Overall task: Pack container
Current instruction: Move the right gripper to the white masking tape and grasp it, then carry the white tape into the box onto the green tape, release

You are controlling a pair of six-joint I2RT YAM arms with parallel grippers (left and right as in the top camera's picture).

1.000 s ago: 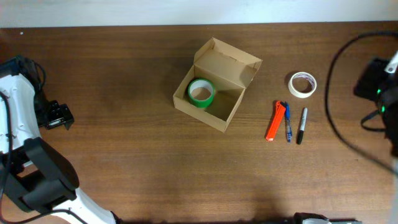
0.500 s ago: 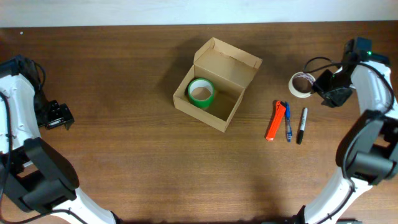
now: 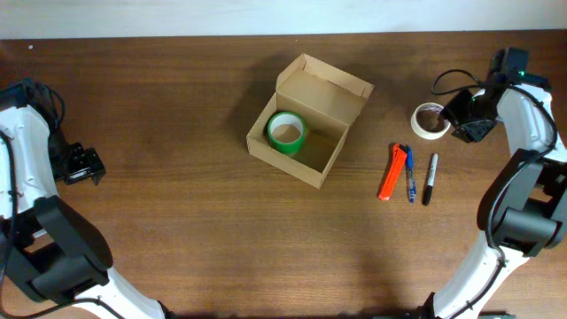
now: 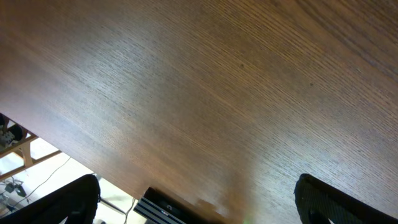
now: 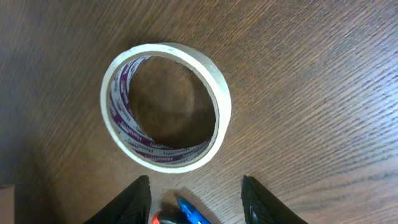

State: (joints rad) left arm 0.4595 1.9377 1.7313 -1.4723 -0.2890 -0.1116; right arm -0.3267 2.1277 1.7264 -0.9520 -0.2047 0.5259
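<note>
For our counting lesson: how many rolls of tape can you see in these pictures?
2. One green roll lies inside the open container; one white roll lies on the table, right of it. None appears hidden.

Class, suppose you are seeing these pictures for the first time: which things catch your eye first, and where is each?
The open cardboard box at the middle of the table stands out, with a bright green tape roll lying inside it. To its right lie an orange cutter, a blue pen and a black marker, side by side. Above them the right gripper hangs open beside a white tape roll.
</note>
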